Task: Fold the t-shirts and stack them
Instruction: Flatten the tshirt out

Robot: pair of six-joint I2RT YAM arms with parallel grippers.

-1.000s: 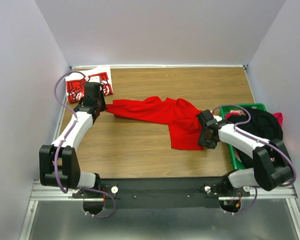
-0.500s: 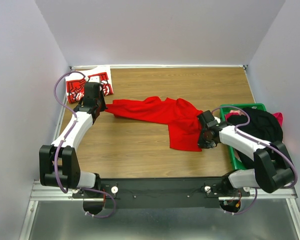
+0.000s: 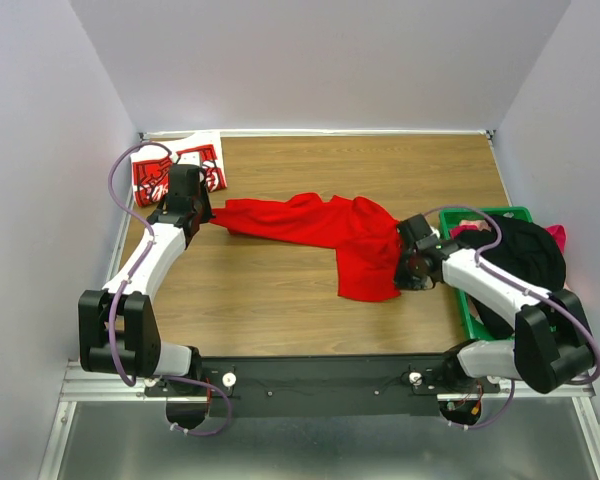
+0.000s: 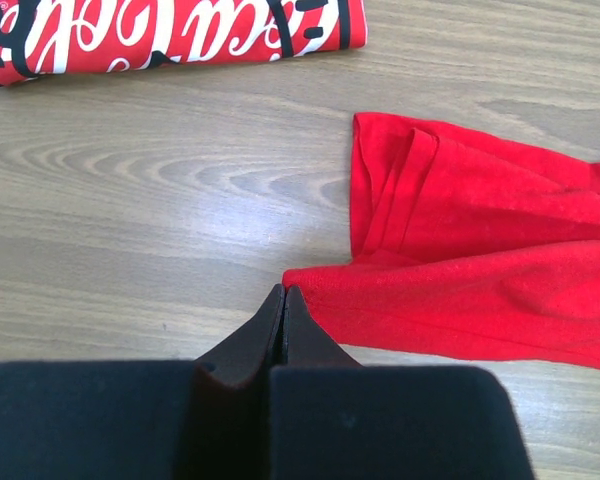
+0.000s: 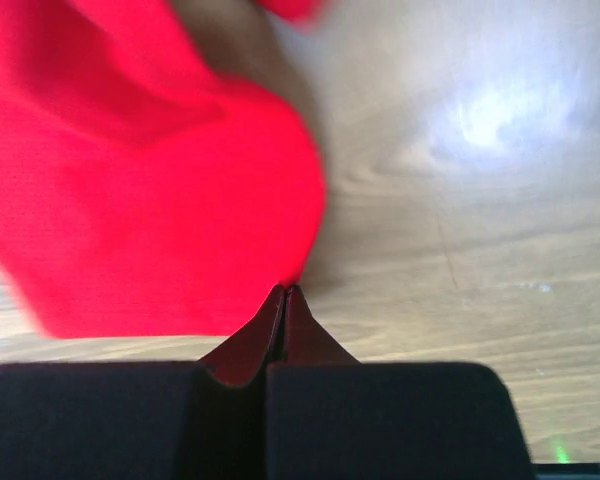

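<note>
The plain red t-shirt (image 3: 320,225) lies spread and rumpled across the middle of the table. My left gripper (image 3: 208,215) is shut on its left corner, seen in the left wrist view (image 4: 283,292) where the tips meet the red shirt (image 4: 480,270). My right gripper (image 3: 402,268) is shut on the shirt's right edge; in the right wrist view (image 5: 285,290) the red shirt (image 5: 150,200) runs up from the tips, blurred. The red t-shirt with white lettering (image 3: 165,175) lies folded at the far left corner and also shows in the left wrist view (image 4: 180,35).
A green crate (image 3: 470,320) stands at the right edge, holding a black garment (image 3: 520,255) and some pink cloth. Bare wood table (image 3: 280,290) lies in front of the shirt. White walls close in the left, back and right.
My right gripper has moved slightly away from the near edge and to the left with the shirt's right edge. The left arm has not moved.
</note>
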